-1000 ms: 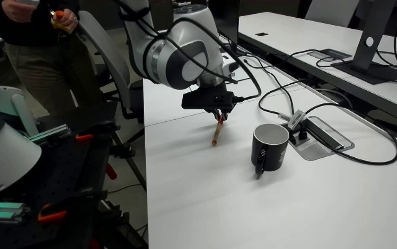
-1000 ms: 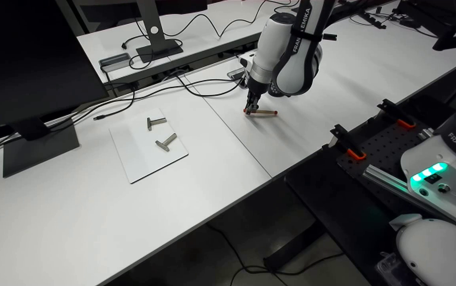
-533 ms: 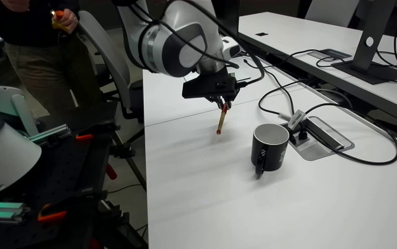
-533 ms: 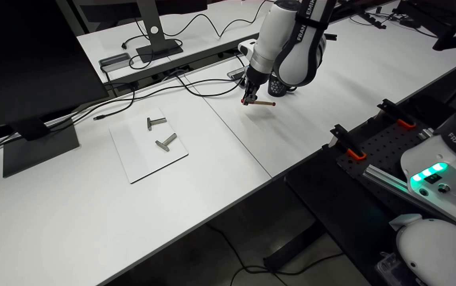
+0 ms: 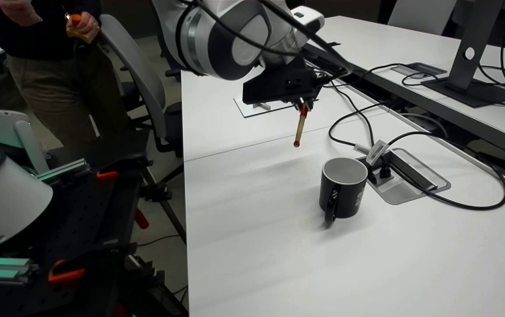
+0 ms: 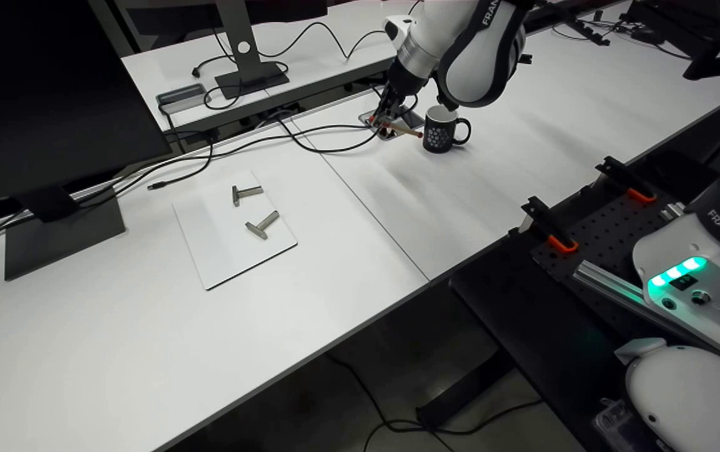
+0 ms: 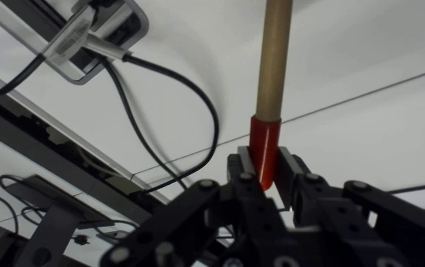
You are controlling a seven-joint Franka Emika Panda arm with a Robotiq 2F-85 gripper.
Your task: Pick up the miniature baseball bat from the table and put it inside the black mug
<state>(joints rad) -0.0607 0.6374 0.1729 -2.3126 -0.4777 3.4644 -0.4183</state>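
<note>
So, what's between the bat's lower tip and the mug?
In an exterior view, only white table shows between the bat's lower tip and the black mug.

In an exterior view, a white board (image 6: pixel 215 251) with two grey T-shaped pieces (image 6: pixel 267 221) on it, and nearby a dark monitor (image 6: pixel 52 94) on a flat foot (image 6: pixel 71 237), with a black cable plug (image 6: pixel 157 185) between foot and board. In an exterior view, a grey-framed cable box (image 5: pixel 391 193) with a white label (image 5: pixel 377 152) at its edge, barcoded in the wrist view, and a black cable (image 5: pixel 490 207) looped out past it. Farther back, a white surface (image 5: pixel 366 35) with a monitor stand (image 5: pixel 464 72), and, well apart, a grey chair (image 5: pixel 140 79).
</note>
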